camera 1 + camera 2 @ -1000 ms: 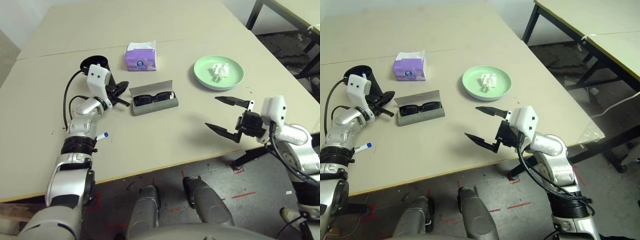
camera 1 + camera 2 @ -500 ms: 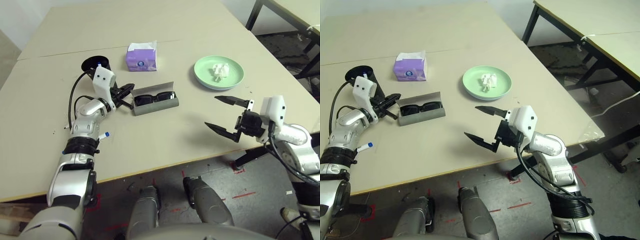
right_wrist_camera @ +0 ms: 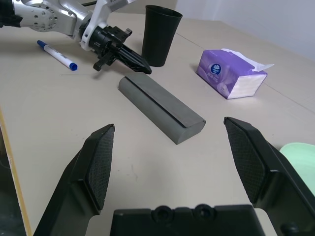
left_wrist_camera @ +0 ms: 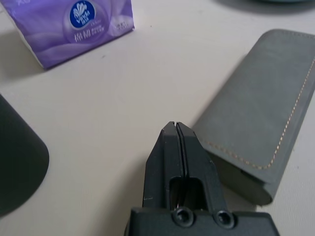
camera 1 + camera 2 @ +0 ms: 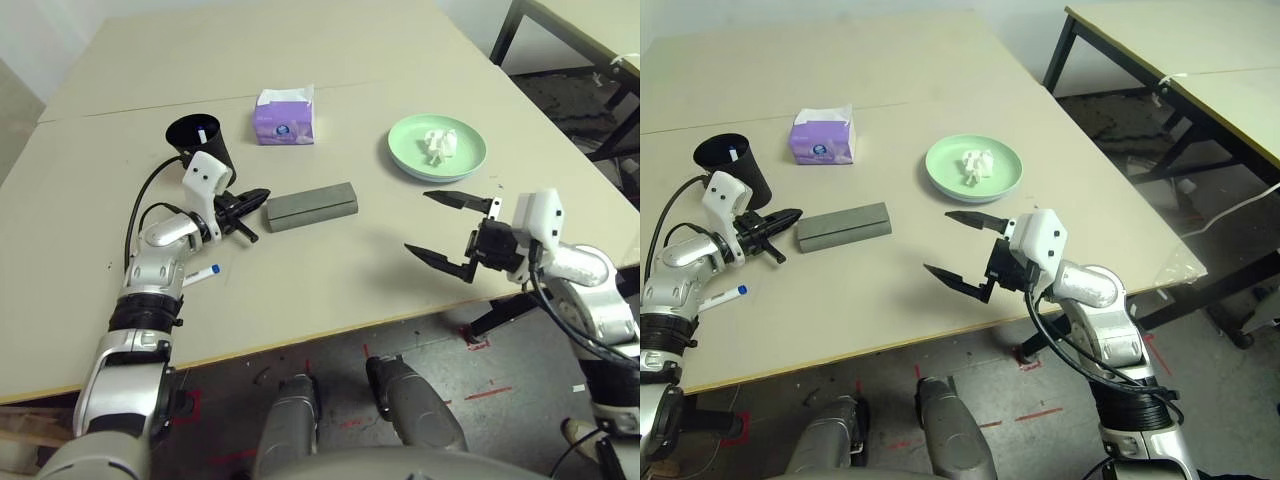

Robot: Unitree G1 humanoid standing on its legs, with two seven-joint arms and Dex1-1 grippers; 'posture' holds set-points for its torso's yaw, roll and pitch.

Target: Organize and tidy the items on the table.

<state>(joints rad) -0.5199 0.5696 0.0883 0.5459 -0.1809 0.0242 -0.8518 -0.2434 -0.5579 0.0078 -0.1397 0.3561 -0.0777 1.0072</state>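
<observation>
The grey glasses case lies closed near the middle of the table. My left gripper is shut and empty, its tip just left of the case's end. Behind it stands the black cup with a white marker in it. A blue-capped marker lies beside my left forearm. The purple tissue box sits further back. The crumpled tissue rests on the green plate. My right gripper hovers open and empty at the right.
The table's front edge runs just under my right forearm, with floor beyond it. A dark-legged table stands at the far right. A black cable loops off my left arm. A thin seam crosses the tabletop behind the cup.
The case's lid, open over the black sunglasses before, is now closed. My left gripper has drawn back slightly toward me. The right gripper has barely moved.
</observation>
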